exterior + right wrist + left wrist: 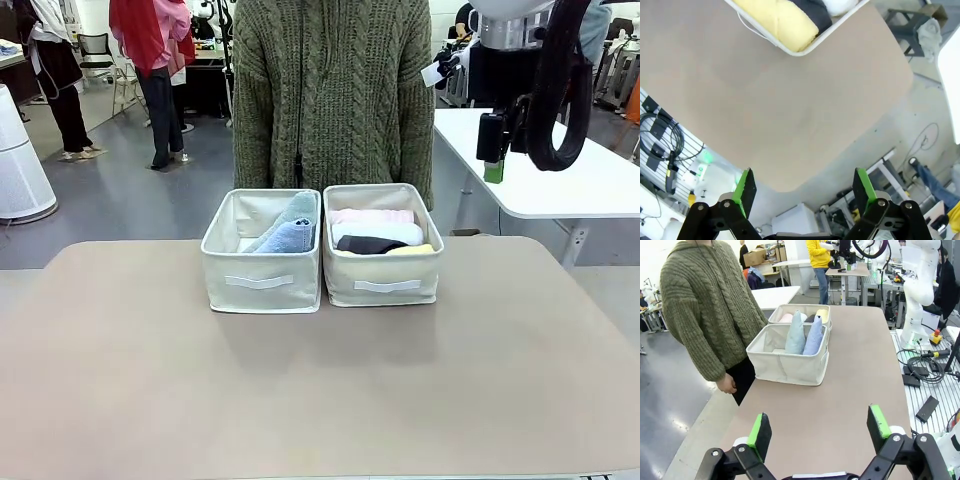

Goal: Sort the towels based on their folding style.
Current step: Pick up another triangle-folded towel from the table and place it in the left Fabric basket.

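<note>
Towels (pixel 370 233) binned; claws (pixel 819 432) wide, empty.

Left gripper (pixel 817 432) and right gripper (pixel 804 191) both raised clear, jaws spread wide, empty; right arm upper right.

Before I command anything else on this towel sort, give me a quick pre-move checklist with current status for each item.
1. Left gripper open and holding nothing: ok.
2. Right gripper open and holding nothing: ok.
3. Cone-folded light blue towel and grey-blue towel together in the left bin: ok.
4. Rolled pink towel, white towel, dark grey towel and pale yellow towel together in the right bin: ok.
5. No towel lying loose on the table: ok.
6. Person's hand away from the bins: ok, it hangs at the table's edge.
</note>
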Robot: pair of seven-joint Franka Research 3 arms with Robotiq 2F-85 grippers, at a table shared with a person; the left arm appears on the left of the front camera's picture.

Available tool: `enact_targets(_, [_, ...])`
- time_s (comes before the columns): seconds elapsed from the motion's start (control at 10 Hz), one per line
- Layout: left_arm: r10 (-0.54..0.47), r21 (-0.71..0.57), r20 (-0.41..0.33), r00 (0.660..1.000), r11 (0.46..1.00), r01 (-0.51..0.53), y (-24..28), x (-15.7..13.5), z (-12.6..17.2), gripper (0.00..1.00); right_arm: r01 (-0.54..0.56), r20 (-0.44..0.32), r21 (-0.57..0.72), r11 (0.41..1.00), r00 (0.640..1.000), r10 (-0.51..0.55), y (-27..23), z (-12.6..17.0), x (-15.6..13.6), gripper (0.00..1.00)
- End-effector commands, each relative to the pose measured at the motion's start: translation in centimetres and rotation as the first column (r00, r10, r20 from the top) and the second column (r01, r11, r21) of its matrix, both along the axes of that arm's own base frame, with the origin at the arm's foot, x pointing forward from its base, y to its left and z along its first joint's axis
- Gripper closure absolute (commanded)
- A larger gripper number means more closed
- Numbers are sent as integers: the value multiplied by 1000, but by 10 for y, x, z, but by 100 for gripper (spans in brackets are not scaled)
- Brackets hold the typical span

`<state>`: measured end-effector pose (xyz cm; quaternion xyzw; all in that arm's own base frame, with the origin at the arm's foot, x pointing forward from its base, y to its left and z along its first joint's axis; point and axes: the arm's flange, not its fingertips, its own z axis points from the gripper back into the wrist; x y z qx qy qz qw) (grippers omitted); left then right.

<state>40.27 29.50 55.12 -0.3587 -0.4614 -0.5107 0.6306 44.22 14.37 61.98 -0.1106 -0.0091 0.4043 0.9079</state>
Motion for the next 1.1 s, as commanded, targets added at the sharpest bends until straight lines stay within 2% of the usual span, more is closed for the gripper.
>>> enact_targets(0.0, [3,2,4,1000,1000,-3,0,-2,2,0,21,0,-2,1000,1000,-21,0,3,-1,0])
enact_targets(0.7, [3,2,4,1000,1000,-3,0,-2,2,0,0,0,0,1000,1000,0,0,0,0,0])
enact_targets(0.8, [3,2,4,1000,1000,-3,0,-2,2,0,-202,17,259,945,979,204,-45,5,-4,0])
enact_targets(0.9, [3,2,4,1000,1000,-3,0,-2,2,0,-407,127,440,801,911,393,-92,7,-9,0])
enact_targets(1.0, [3,2,4,1000,1000,-3,0,-2,2,0,-529,280,570,629,845,456,-137,6,-6,0])
